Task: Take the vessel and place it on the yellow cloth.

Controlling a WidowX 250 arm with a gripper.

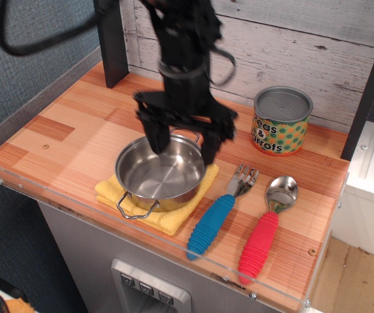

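Observation:
The vessel (160, 175), a small shiny steel pot with wire loop handles, sits on the yellow cloth (173, 218) near the counter's front edge. The cloth shows around the pot's front and right side. My black gripper (183, 147) hangs above the pot's far rim with its two fingers (156, 139) spread apart. It is open and holds nothing.
A green-and-orange dotted can (280, 121) stands at the back right. A blue-handled fork (217, 219) and a red-handled spoon (265, 228) lie right of the pot. A clear plastic rim (173, 244) runs along the counter's front edge. A dark post (111, 43) stands at the back left.

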